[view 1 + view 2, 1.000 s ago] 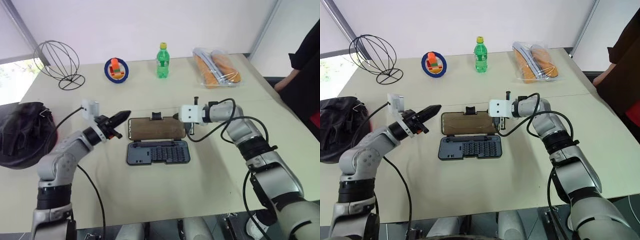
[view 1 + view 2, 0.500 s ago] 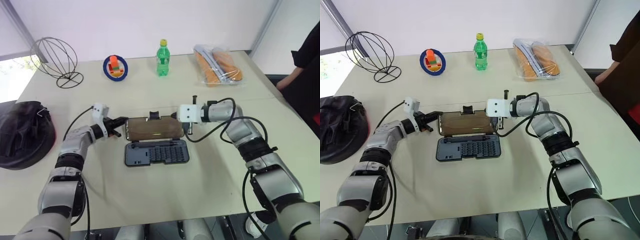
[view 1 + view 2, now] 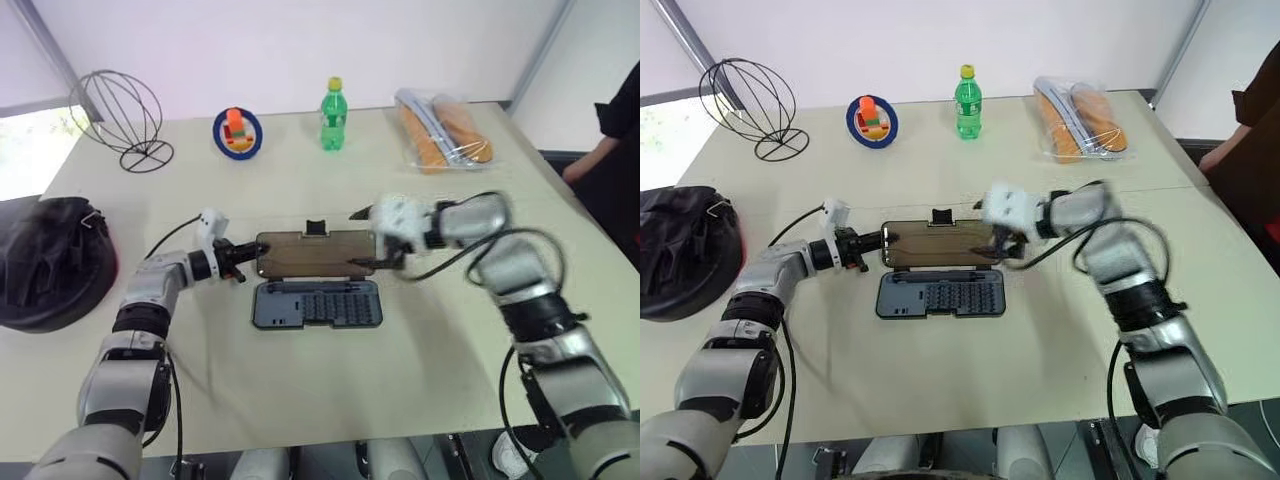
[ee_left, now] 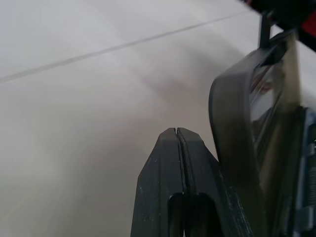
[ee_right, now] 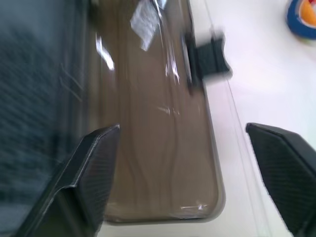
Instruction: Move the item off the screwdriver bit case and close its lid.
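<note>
A: Pale beige table (image 3: 330, 400) under a white wall; wire globe stand (image 3: 120, 108), blue ring toy (image 3: 238, 134), green bottle (image 3: 334, 100) and bagged bread (image 3: 445, 130) along the far edge. Person's dark sleeve (image 3: 610, 140) at the right margin.

B: Helmet-like item (image 3: 45, 265) already off the case, sitting at the table's left edge, well apart from everything central.

A: Screwdriver bit case (image 3: 316, 305) mid-table, lying open. Long axis left to right. Lid (image 3: 310, 253) flat on the far side of the bit tray, latch tab on its far edge.

B: Left gripper (image 3: 250, 256) shut, nothing held, tips touching or just beside the lid's left short end. In the left wrist view, closed fingers (image 4: 177, 163) right beside the lid's rounded edge.

A: Right gripper (image 5: 197, 168) spread wide, empty, hanging over the lid's right end; blurred in the head views.

B: Judgement: helmet step done, lid not yet shut. Both arms about equally near, one per end. Fold runs toward the robot, about the hinge line between lid and tray.
</note>
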